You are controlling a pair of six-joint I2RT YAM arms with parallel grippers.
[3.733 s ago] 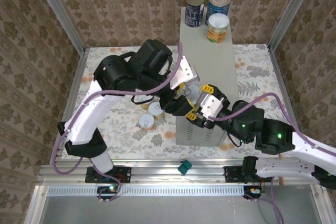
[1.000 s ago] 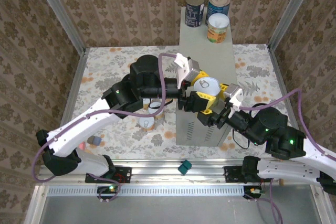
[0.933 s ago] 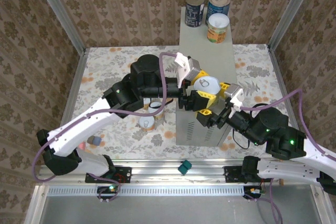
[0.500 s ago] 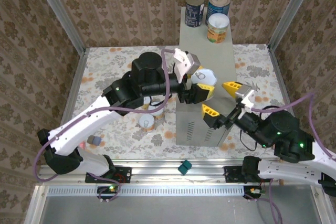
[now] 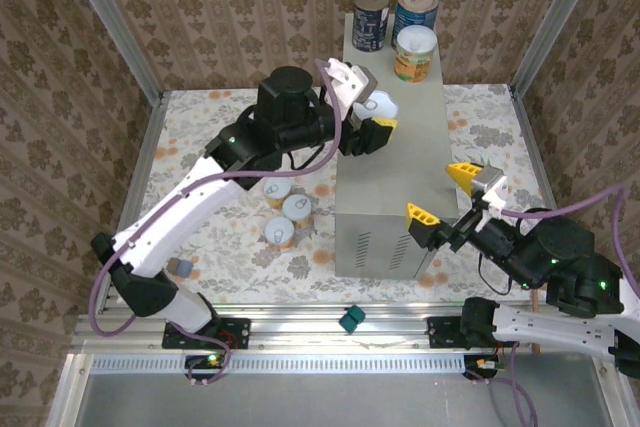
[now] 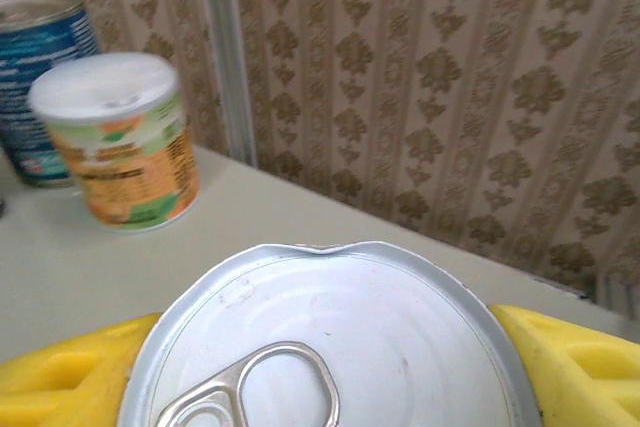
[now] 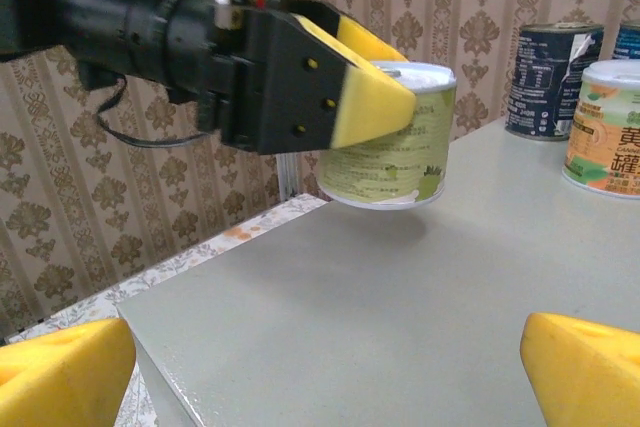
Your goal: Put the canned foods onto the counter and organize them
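Observation:
My left gripper (image 5: 376, 119) is shut on a short can with a green-yellow label (image 7: 385, 162), held just above the left side of the grey counter (image 5: 400, 162). Its pull-tab lid (image 6: 330, 337) sits between the yellow pads (image 6: 575, 367). My right gripper (image 5: 443, 193) hangs open and empty over the counter's near right corner, well apart from that can. At the counter's far end stand two dark blue cans (image 5: 370, 17) (image 5: 414, 7) and an orange-labelled can with a white lid (image 5: 414, 53). Three short cans (image 5: 285, 212) stand on the floral floor left of the counter.
Patterned walls and aluminium posts (image 5: 110, 22) close in the cell. A small grey item (image 5: 180, 267) lies on the floor by the left arm's base, and a teal block (image 5: 350, 320) sits on the front rail. The counter's middle (image 7: 350, 327) is bare.
The right gripper opened, let go of the can and drew back toward the near right. The left arm carried the can away along the counter toward the far end.

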